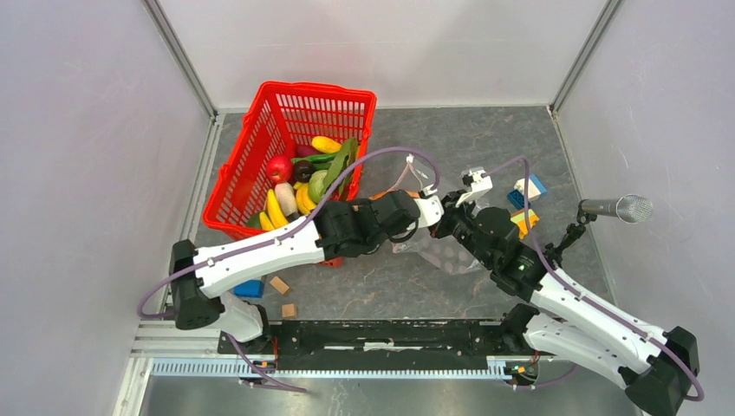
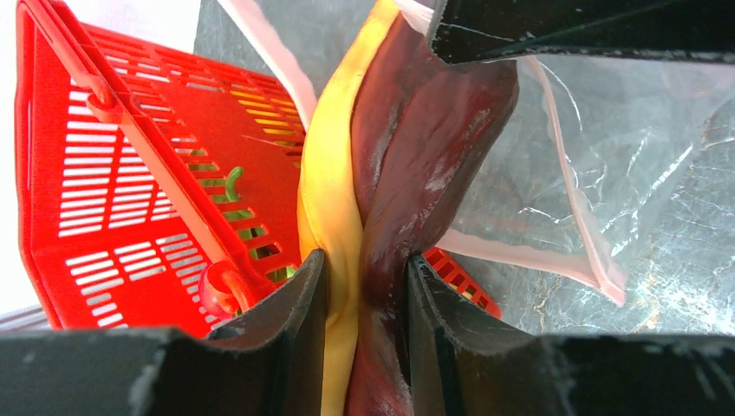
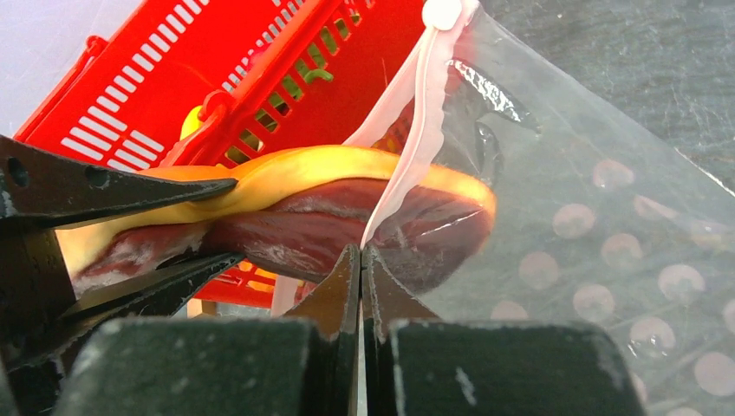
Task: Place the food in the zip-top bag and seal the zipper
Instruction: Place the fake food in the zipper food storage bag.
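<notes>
A flat toy food piece (image 2: 407,156), yellow on one side and dark red on the other, is clamped between my left gripper's (image 2: 365,260) jaws. Its far end (image 3: 433,208) reaches past the pink zipper (image 3: 416,130) into the mouth of the clear dotted zip-top bag (image 3: 607,243). My right gripper (image 3: 360,251) is shut on the bag's mouth edge, holding it up. From above, both grippers meet at mid-table, left (image 1: 425,212) and right (image 1: 442,227), over the bag (image 1: 433,251). More food (image 1: 303,178) fills the red basket.
The red mesh basket (image 1: 286,113) stands at the back left, close behind the left arm. Small blocks (image 1: 280,285) lie near the left arm's base. Other blocks (image 1: 524,195) sit at the right. A microphone (image 1: 617,208) juts in from the right wall.
</notes>
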You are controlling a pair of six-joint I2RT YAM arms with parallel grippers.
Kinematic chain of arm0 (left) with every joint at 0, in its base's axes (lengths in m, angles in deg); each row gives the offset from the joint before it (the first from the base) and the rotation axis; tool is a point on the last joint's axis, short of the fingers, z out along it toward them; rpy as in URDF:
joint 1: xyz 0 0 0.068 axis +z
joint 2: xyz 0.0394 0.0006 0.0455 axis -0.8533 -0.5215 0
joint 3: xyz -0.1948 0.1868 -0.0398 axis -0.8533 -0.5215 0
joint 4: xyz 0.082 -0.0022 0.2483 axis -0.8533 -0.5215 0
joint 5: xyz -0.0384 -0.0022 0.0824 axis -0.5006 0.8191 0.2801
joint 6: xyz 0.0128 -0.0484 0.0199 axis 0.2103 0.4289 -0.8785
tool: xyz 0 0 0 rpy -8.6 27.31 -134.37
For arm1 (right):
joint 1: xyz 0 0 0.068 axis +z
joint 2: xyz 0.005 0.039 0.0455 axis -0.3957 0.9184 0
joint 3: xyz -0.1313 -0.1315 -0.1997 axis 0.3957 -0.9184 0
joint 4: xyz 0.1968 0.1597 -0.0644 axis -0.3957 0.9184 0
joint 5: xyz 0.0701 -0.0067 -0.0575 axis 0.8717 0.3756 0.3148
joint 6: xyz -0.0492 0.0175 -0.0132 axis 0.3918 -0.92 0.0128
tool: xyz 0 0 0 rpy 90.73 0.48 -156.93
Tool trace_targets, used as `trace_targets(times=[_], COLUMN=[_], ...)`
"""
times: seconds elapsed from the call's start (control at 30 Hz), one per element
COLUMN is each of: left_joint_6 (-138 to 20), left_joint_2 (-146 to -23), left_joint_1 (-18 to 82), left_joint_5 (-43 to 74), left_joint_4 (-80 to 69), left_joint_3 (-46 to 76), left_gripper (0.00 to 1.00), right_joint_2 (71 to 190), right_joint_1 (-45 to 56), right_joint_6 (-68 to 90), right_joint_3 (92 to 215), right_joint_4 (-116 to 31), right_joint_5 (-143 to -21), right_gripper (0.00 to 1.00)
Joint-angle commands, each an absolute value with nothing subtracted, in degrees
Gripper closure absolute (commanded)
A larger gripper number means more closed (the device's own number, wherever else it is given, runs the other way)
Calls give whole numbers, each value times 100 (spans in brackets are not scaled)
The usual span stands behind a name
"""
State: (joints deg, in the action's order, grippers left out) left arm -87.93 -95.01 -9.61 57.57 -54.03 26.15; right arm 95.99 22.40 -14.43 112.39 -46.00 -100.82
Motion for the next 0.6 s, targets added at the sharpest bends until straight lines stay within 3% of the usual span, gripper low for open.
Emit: trace_targets(times=[0.0,0.37,0.5,0.57], left_joint_6=[-9220,-9585,-9573,-9530], left_joint_2=[-8895,-8827,-8837,-8749], left_joint_1=[-973,-1015,-1044,-1047], left_joint_5=[5211,4524,4535,4651], left_joint_4=[-4866,-4201,-4204,-4190], left_joint_3=[2283,2105,2074,2010], left_gripper=[65,43,27,15], right_joint_2=[9393,9132,9201,9201], right_joint_1=[2209,2202,2206,2202], right_joint_6=[-925,-691,-725,-764], right_joint_3=[11071,10577,10563,10544], right_joint_4=[-5187,-6156,-6144,-6077], right_joint_5=[-9771,-8943,-8960,-9120], right_gripper=[100,100,100,100])
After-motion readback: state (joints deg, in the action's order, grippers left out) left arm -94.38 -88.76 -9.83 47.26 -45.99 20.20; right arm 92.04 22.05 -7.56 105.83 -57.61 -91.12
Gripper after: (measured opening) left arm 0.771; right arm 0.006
